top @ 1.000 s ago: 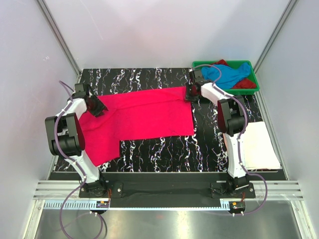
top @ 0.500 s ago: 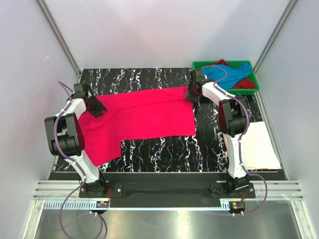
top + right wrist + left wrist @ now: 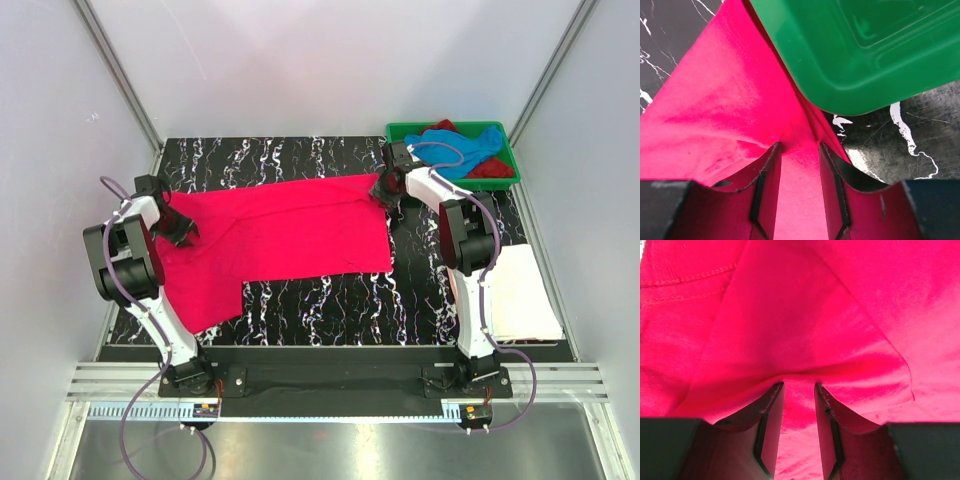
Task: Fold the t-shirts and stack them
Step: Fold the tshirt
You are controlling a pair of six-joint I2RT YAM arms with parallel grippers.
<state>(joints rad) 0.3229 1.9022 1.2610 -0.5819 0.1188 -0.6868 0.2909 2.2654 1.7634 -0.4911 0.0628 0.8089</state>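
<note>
Over the last second the left gripper (image 3: 178, 227), part open over the hot pink t-shirt (image 3: 285, 230), slid down and slightly left at the frame's left side, while the right gripper (image 3: 387, 190) crept right, drawing the shirt's right edge slightly rightward.

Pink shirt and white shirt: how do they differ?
The pink shirt lies spread across the table; the white shirt sits folded at its right edge. The left tool and right tool are part open over the pink shirt; nothing touches the white shirt. Both are plain cloth.
</note>
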